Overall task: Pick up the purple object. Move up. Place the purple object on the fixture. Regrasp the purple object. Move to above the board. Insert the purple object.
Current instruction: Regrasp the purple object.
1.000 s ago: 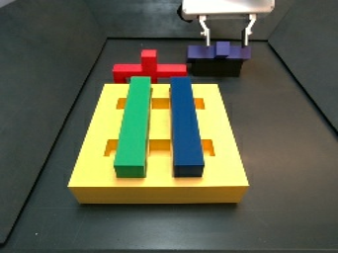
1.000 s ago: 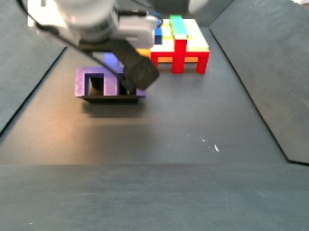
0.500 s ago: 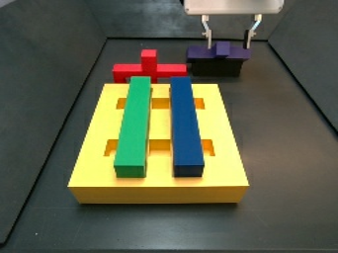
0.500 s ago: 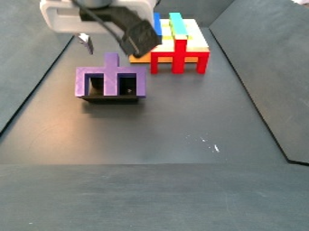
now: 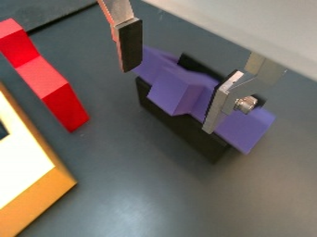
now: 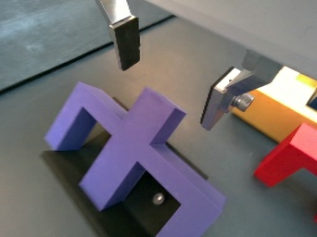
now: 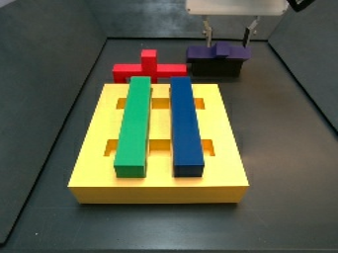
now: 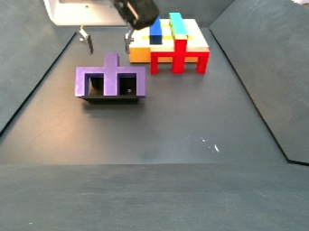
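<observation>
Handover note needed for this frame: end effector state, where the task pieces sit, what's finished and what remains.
End effector: open, empty, above the purple object, fingers clear of it.
Purple object: resting on the black fixture, released.
Board: yellow, with a green bar and a blue bar on it; red cross-shaped block lies beside it.
Done: pick, lift, placing on the fixture.
Left: regrasp, move above the board, insert.

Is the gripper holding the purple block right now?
No: in a wrist view the gripper hangs open above the purple block, which rests on the fixture with both fingers clear of it.
</observation>
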